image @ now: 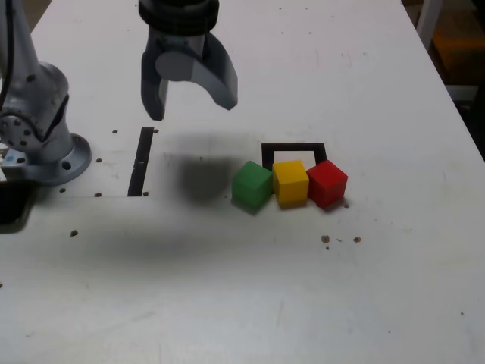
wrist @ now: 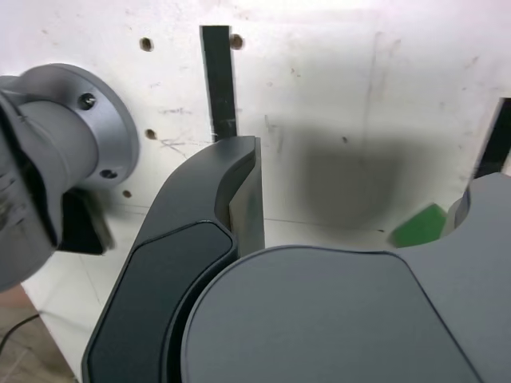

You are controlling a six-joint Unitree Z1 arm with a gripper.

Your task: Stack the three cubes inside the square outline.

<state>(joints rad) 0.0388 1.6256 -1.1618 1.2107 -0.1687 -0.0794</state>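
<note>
The gripper (image: pixel 193 106) hangs above the table with its jaws spread wide, nothing between them, well clear of the cubes. Its shadow falls just beside the green cube (image: pixel 251 186). Green, yellow cube (image: pixel 290 182) and red cube (image: pixel 326 183) sit in a row, side by side, along the near edge of the square outline (image: pixel 293 149); the yellow one overlaps that edge. None is stacked. A black tape strip (image: pixel 141 161) lies toward the exterior view's left, near the arm's base (image: pixel 42 129). The white table (image: pixel 250 288) is scuffed and speckled.

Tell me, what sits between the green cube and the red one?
The yellow cube, touching the green cube and red cube, seen in the exterior view.
</note>
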